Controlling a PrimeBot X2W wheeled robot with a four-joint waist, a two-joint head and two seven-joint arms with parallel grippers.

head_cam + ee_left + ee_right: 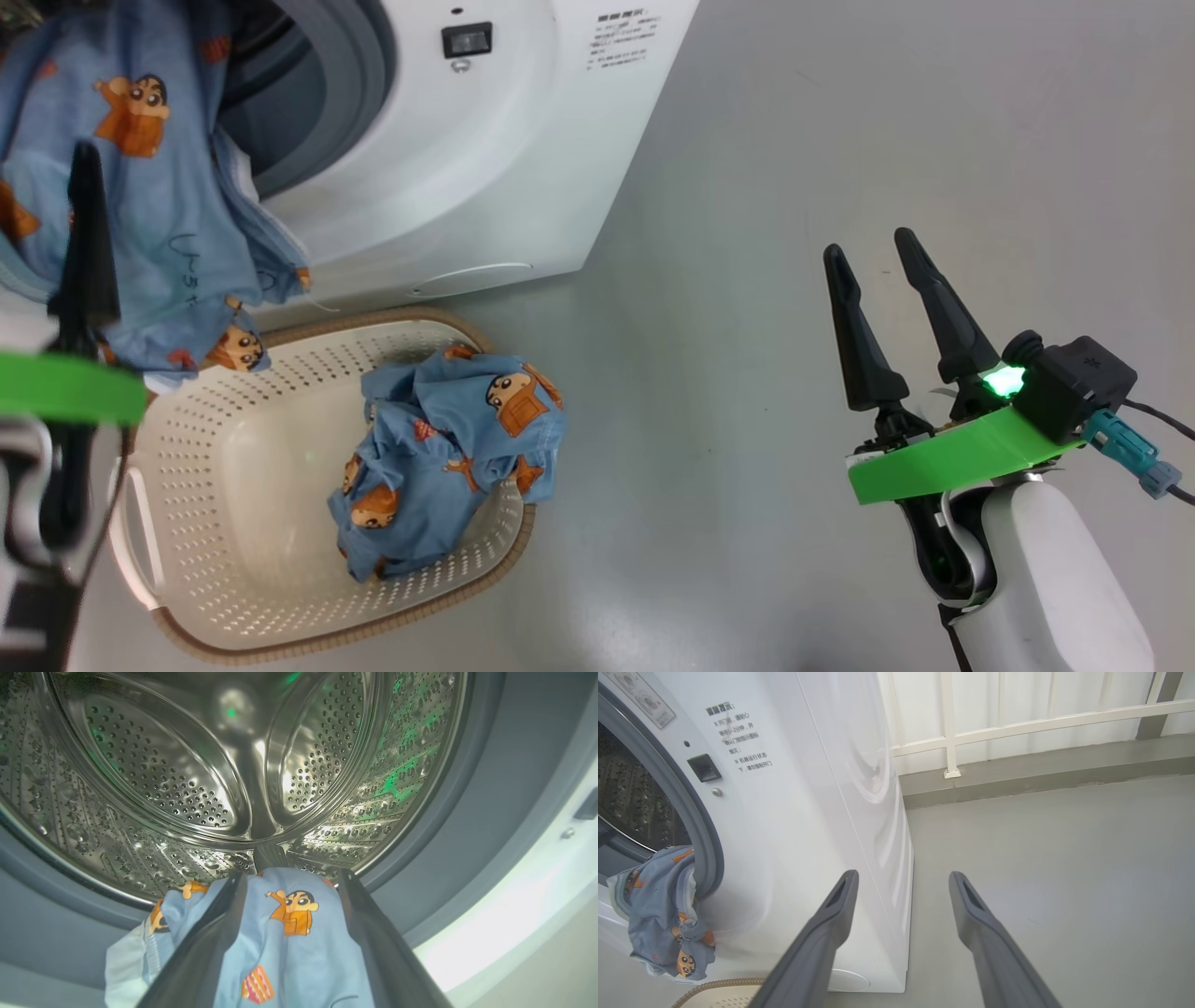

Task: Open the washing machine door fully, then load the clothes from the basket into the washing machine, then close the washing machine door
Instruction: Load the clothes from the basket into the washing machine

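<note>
Clothes (448,457) lie bunched in the basket (233,523) near us. Our right tool (869,243) is released above the floor (747,187). Beyond, one garment (177,215) hangs over the washing machine (485,168) mouth, between the spread fingers (210,942) of our released left tool (292,877), before the drum (163,779).

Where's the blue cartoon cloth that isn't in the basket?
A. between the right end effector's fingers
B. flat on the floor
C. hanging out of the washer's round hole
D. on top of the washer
C: the cloth droops over the grey seal at the washer's mouth, its lower part dangling down toward the basket.
</note>
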